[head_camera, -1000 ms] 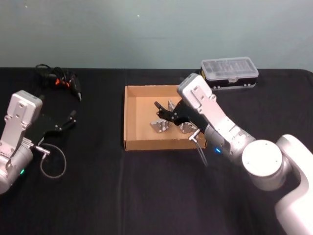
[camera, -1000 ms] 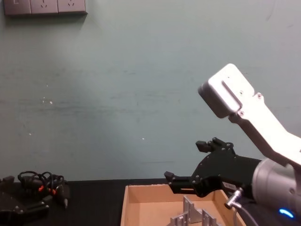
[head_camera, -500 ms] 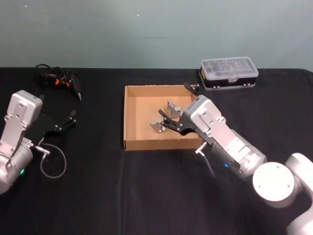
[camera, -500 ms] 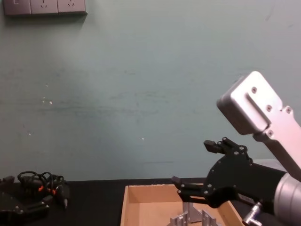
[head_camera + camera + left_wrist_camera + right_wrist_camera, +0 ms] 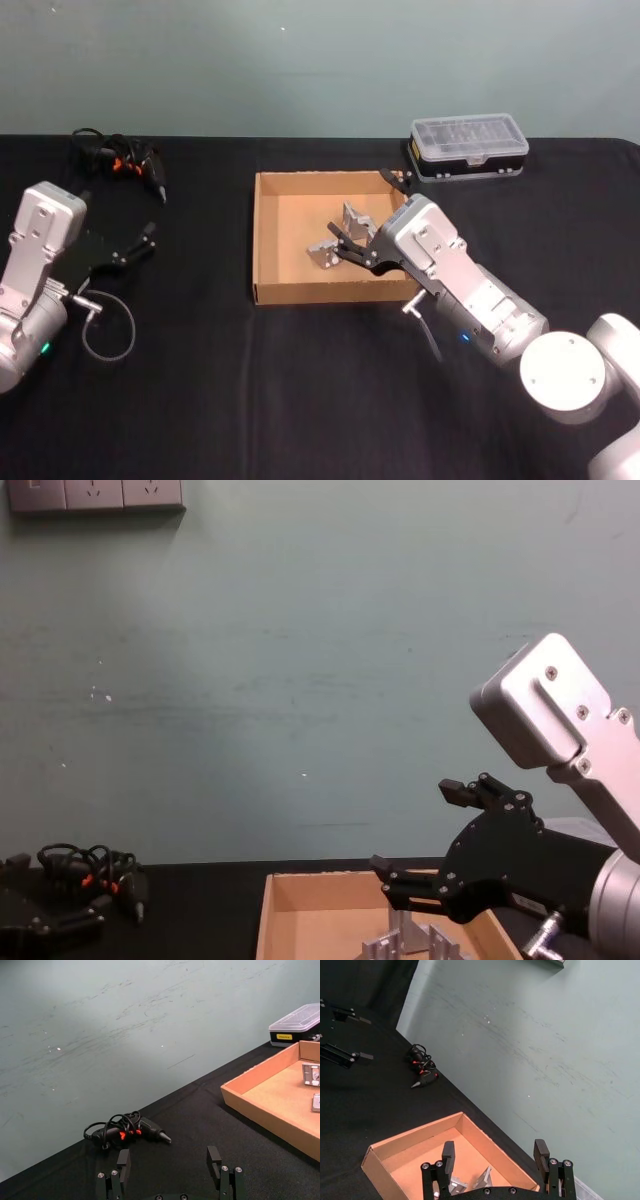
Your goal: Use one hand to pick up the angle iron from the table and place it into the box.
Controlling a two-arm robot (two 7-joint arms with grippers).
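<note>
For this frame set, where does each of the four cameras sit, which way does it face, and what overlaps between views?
Head view: high, looking down on the table; both arms show, the right gripper open over the cardboard box, the left gripper parked.
Chest view: low, facing the wall across the box; right gripper shows.
Left wrist view: looks past its own fingers at a corded tool.
Right wrist view: looks down into the box holding metal brackets.
All four share the box.

Matt tan cardboard box [image 5: 268, 240], shiny metal angle irons [image 5: 325, 255], matt black table [image 5: 200, 380]
</note>
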